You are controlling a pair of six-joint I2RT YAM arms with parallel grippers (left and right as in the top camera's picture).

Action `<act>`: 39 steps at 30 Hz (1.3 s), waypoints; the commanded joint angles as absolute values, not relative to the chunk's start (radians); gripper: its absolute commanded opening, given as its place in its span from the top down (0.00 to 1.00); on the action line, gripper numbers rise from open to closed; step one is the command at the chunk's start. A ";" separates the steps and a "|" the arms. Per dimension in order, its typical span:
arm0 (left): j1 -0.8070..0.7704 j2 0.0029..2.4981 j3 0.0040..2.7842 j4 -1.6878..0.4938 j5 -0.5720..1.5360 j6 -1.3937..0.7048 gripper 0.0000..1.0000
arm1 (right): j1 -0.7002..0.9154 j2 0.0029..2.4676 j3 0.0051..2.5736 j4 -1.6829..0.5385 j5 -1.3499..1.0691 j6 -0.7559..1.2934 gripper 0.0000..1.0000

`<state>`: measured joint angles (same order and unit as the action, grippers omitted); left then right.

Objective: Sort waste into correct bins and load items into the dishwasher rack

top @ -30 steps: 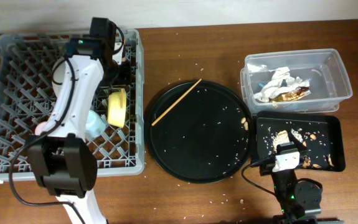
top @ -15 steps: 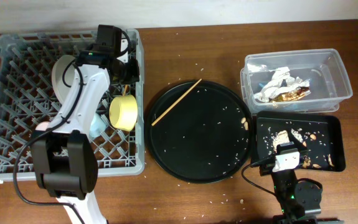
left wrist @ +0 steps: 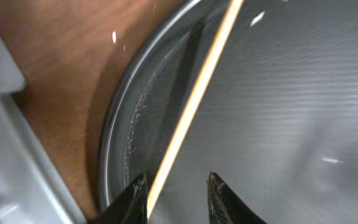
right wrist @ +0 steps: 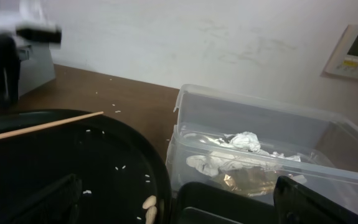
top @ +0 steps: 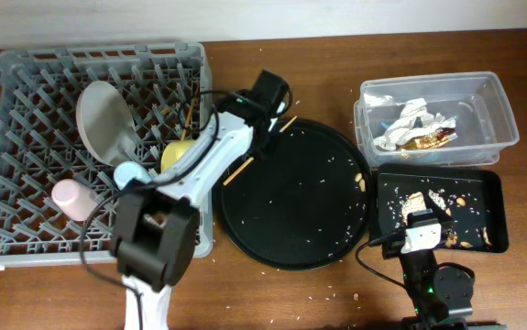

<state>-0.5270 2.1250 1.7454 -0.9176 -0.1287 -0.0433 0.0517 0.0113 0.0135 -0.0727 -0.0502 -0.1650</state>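
My left gripper (top: 265, 130) is open over the upper left rim of the large round black tray (top: 318, 225). A wooden chopstick (top: 256, 153) lies there and, in the left wrist view, the chopstick (left wrist: 197, 93) runs between my fingertips (left wrist: 140, 186), close to the left one; my left gripper (left wrist: 177, 180) is not closed on it. The dishwasher rack (top: 6, 82) holds the grey plate (top: 105, 117), yellow bowl (top: 177, 154), light-blue cup (top: 132, 174) and pink cup (top: 69, 198). My right gripper (top: 425, 234) is open and empty at the front right, also seen in its wrist view (right wrist: 179, 190).
The clear tub (top: 506, 110) holds the foil wrapper (top: 414, 130); it also shows in the right wrist view (right wrist: 241, 146). The shallow black tray (top: 492, 188) holds food scraps (top: 428, 202). Crumbs lie on the round tray and the brown table.
My left arm has swung right, out of the rack's back right corner, to the chopstick on the round tray. The plate now shows uncovered in the rack. The right arm has not moved.
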 commanded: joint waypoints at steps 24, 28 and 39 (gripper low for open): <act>-0.220 2.293 2.363 -1.378 -0.136 -0.368 1.00 | 0.045 0.004 0.006 -0.071 -0.059 -0.168 0.02; -0.211 2.338 2.304 -1.288 -0.137 -0.206 0.99 | 0.045 0.004 0.006 -0.071 -0.059 -0.168 0.02; -0.215 2.074 2.694 -1.688 -0.144 -0.178 0.01 | 0.045 0.004 0.006 -0.071 -0.059 -0.168 0.02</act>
